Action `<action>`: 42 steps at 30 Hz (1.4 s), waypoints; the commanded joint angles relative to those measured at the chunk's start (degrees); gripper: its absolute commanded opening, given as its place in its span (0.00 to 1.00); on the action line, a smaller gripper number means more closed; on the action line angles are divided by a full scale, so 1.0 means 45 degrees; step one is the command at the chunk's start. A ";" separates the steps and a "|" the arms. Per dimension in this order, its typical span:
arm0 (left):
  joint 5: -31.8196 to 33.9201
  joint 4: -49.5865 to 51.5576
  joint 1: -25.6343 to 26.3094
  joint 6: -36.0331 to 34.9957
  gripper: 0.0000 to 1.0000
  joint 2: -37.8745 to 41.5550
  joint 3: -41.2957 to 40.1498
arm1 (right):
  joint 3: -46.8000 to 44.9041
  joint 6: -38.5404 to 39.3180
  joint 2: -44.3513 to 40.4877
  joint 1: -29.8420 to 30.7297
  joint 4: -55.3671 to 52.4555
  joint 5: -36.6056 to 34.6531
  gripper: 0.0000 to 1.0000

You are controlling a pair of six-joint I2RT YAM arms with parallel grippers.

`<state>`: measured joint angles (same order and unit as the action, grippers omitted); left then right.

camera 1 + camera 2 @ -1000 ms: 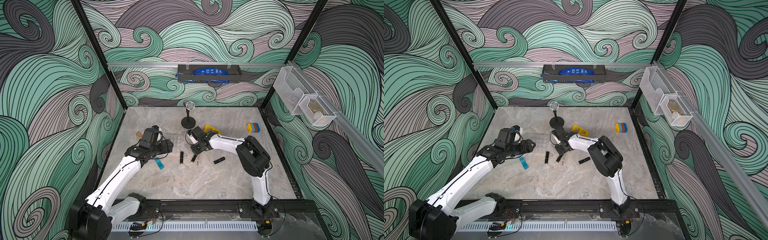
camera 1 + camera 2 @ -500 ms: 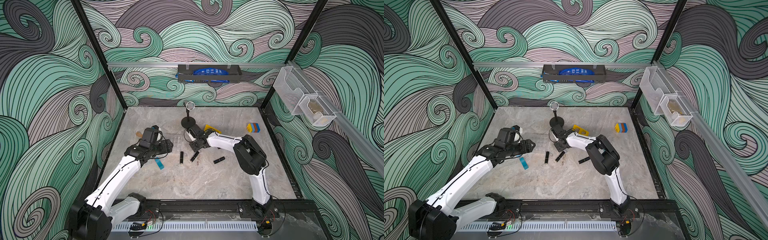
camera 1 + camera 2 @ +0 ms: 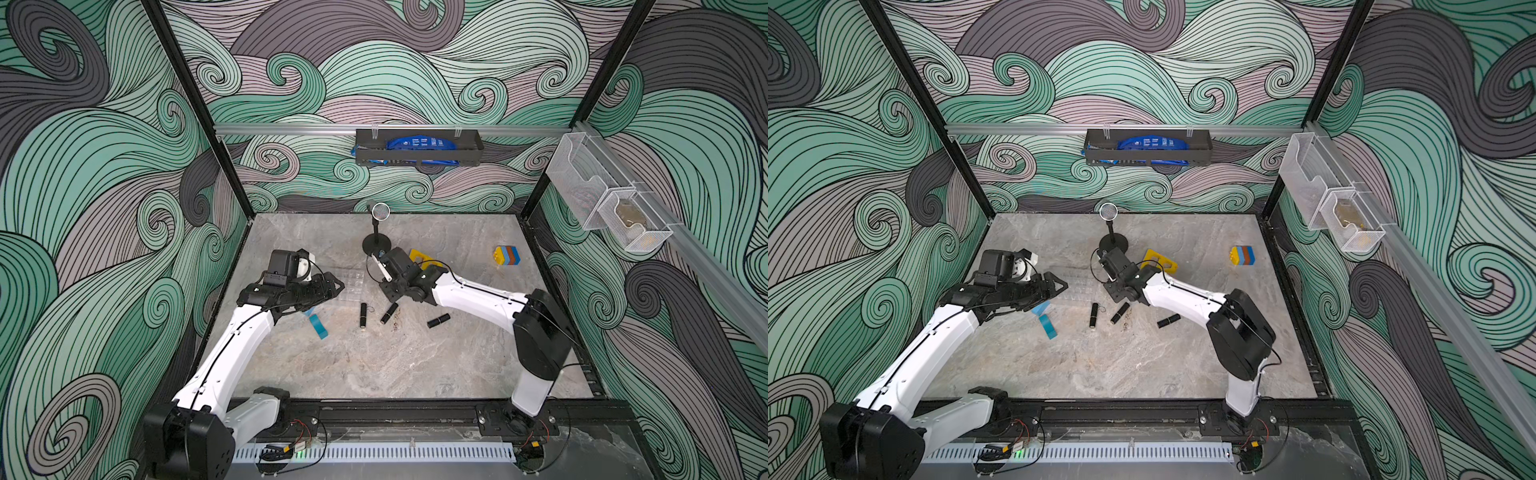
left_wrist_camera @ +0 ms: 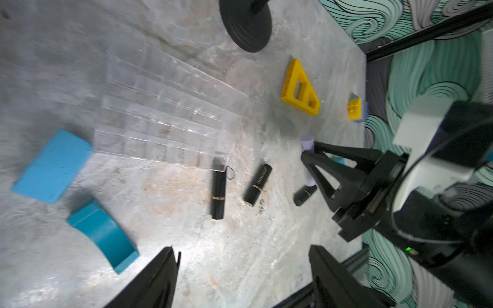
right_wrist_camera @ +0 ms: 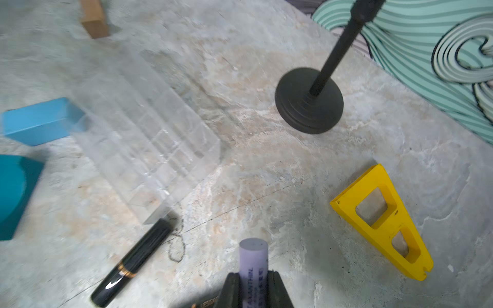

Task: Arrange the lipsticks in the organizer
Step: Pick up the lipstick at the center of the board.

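Three black lipsticks (image 3: 363, 316) (image 3: 388, 312) (image 3: 438, 321) lie flat on the marble floor, in front of the clear gridded organizer (image 3: 351, 282). The leftmost one touches the organizer's (image 4: 165, 120) near corner. My right gripper (image 3: 384, 278) is shut on a pale lilac tube (image 5: 253, 256), just right of the organizer (image 5: 144, 138). The tube sticks out past the fingertips. My left gripper (image 3: 332, 289) hovers at the organizer's left edge, open with nothing between its fingers (image 4: 170, 256).
A black stand (image 3: 376, 245) with a round mesh head rises behind the right gripper. A yellow triangular frame (image 3: 417, 255) lies right of it, a coloured brick stack (image 3: 507, 255) further right. Two blue blocks (image 3: 318, 326) sit left of the lipsticks. A wooden block (image 5: 94, 18) lies beyond the organizer.
The right gripper's jaws have closed on the lilac tube and risen. The left arm has turned slightly.
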<state>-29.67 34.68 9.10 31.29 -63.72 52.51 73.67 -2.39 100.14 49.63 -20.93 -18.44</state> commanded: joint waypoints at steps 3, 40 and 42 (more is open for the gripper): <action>-0.5180 -0.1837 0.0336 0.1630 0.74 -0.0802 -0.0733 | -0.2472 0.1640 -0.2346 0.2415 0.2490 -0.1052 0.18; -0.6922 -0.2435 0.1389 0.1680 0.20 0.0212 -0.2957 | -0.4616 0.3217 -0.4157 0.4636 0.4941 -0.0672 0.17; -0.6893 -0.2420 0.1394 0.1685 0.17 0.0132 -0.2945 | -0.4613 0.3242 -0.4209 0.4636 0.4963 -0.0644 0.17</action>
<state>-59.66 24.03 14.94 39.88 -62.52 38.11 53.17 11.73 82.78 70.52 -0.99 -22.24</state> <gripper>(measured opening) 0.203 0.191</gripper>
